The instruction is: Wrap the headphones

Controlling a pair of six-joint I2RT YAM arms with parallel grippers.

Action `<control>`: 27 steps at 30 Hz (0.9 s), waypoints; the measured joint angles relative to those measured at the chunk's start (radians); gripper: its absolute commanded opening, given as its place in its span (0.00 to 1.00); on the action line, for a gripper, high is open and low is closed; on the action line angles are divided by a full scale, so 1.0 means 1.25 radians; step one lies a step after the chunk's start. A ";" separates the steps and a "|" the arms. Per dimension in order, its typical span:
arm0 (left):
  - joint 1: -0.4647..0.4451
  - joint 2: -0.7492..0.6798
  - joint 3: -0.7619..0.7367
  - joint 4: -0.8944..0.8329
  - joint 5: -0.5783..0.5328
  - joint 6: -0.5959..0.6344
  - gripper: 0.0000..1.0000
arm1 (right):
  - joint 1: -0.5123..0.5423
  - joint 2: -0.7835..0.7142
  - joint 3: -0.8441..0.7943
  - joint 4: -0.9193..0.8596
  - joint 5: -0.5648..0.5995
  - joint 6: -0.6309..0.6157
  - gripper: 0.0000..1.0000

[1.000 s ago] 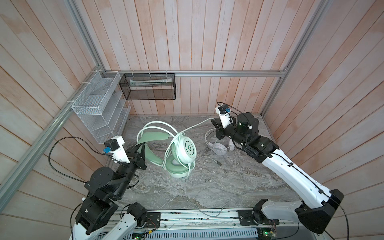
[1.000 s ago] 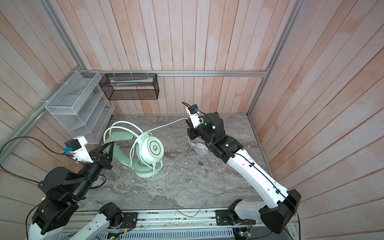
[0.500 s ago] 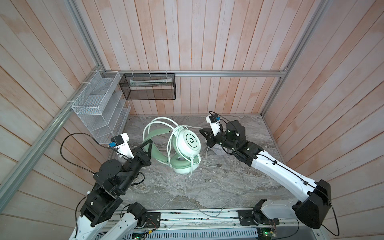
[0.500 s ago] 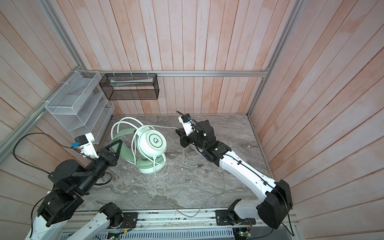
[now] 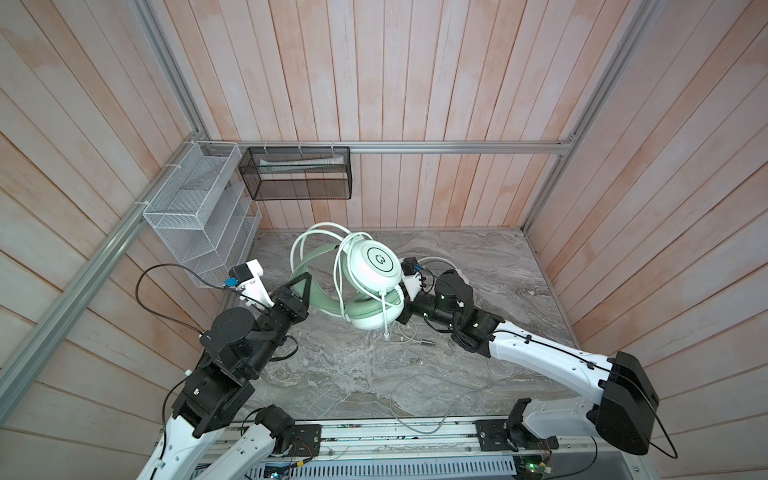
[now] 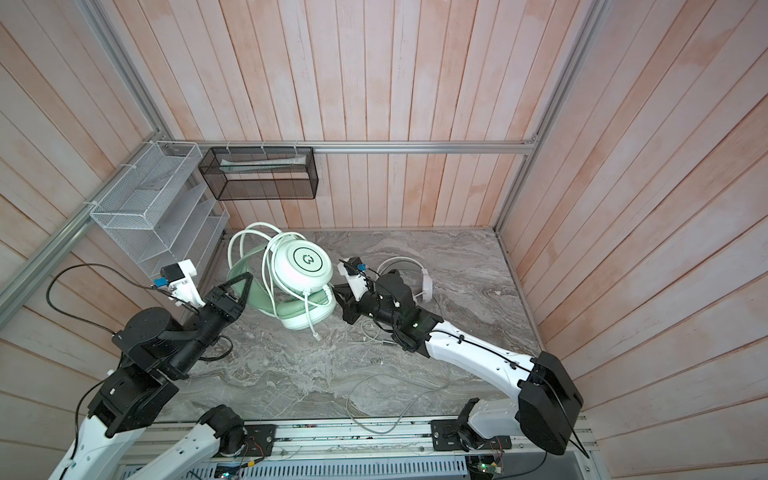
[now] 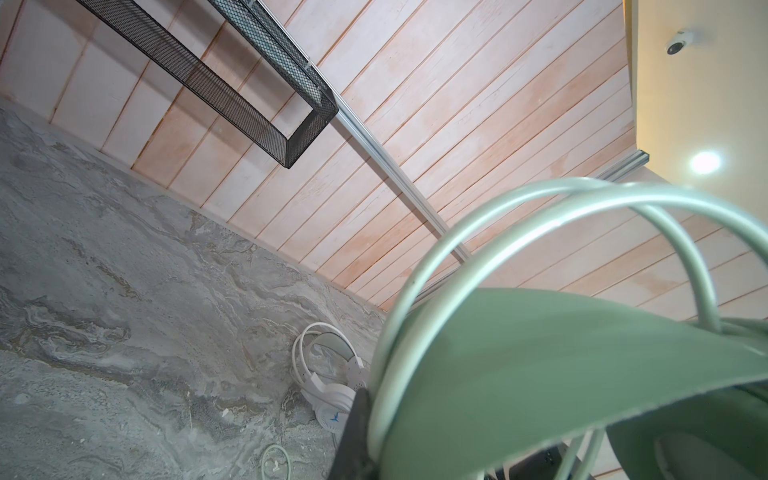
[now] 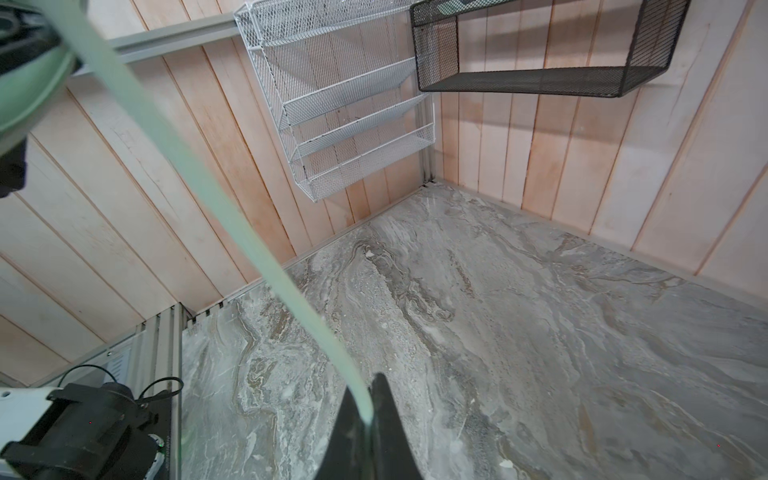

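**Operator:** State the colour specification of both headsets.

**Technician:** Mint-green headset [image 5: 376, 266]: pale mint cups, a dark ring and logo mark on the cup face, and a sage-green headband. Its cord [image 8: 274, 286] is pale mint. White headset [image 6: 426, 284]: plain white, with a small blue mark on one cup in the left wrist view.

**Operator:** And the surroundings?

**Technician:** Desk [image 5: 457, 353]: grey marble pattern with lighter veins. Walls [image 5: 415, 83]: pale pink-beige planks with straight seams. Basket [image 5: 299, 183]: black mesh. Rack [image 5: 195, 216]: white wire mesh. Left arm [image 6: 145, 328] and right arm [image 6: 478, 353]: white shells, black joints. Fingers [image 8: 388, 419]: black.
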 measured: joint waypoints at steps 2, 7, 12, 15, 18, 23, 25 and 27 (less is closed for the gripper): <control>0.000 0.007 0.000 0.007 -0.003 -0.012 0.00 | 0.009 0.001 -0.018 0.029 -0.002 0.012 0.15; 0.000 0.018 0.009 0.039 -0.022 -0.052 0.00 | 0.017 0.001 -0.087 0.078 0.000 0.045 0.30; 0.000 0.042 0.044 0.039 -0.043 -0.078 0.00 | 0.018 -0.012 -0.178 0.126 0.007 0.081 0.42; 0.000 0.058 0.063 0.037 -0.058 -0.088 0.00 | 0.018 -0.031 -0.226 0.158 0.013 0.098 0.45; 0.000 0.073 0.079 0.031 -0.067 -0.093 0.00 | 0.021 -0.049 -0.277 0.208 0.021 0.117 0.48; 0.000 0.095 0.112 0.019 -0.073 -0.093 0.00 | 0.067 -0.034 -0.322 0.253 0.062 0.130 0.51; 0.000 0.099 0.123 0.013 -0.076 -0.093 0.00 | 0.096 -0.009 -0.321 0.273 0.084 0.126 0.52; 0.000 0.100 0.132 0.008 -0.077 -0.093 0.00 | 0.113 0.022 -0.321 0.298 0.104 0.125 0.53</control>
